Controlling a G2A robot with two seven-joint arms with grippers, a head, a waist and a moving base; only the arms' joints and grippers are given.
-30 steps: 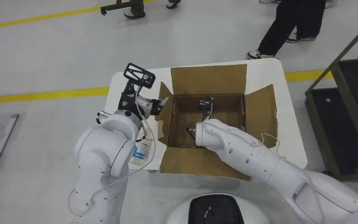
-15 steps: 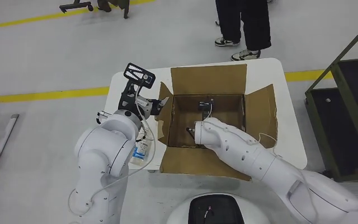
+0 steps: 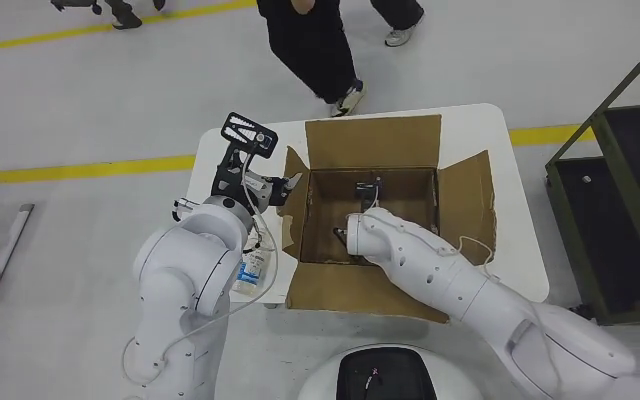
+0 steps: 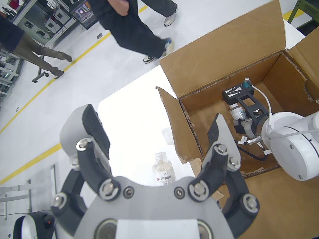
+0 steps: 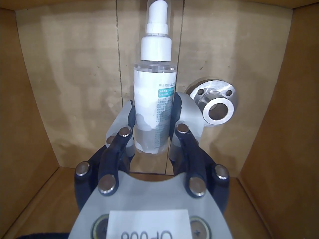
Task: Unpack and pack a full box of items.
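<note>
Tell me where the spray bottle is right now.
In the right wrist view, the spray bottle sits clamped in the right claw inside the cardboard box, with a metal flange just beside it.

A pale grey workshop floor (image 3: pixel 100 90) spreads around the left gripper (image 3: pixel 270 160), with a yellow line (image 3: pixel 90 170) running off to the gripper's left. A white table (image 3: pixel 515 150) lies beneath it (corners rounded). A green metal rack (image 3: pixel 585 200) stands well to its right, and cluttered workbenches (image 4: pixel 37 8) sit far beyond.
</note>
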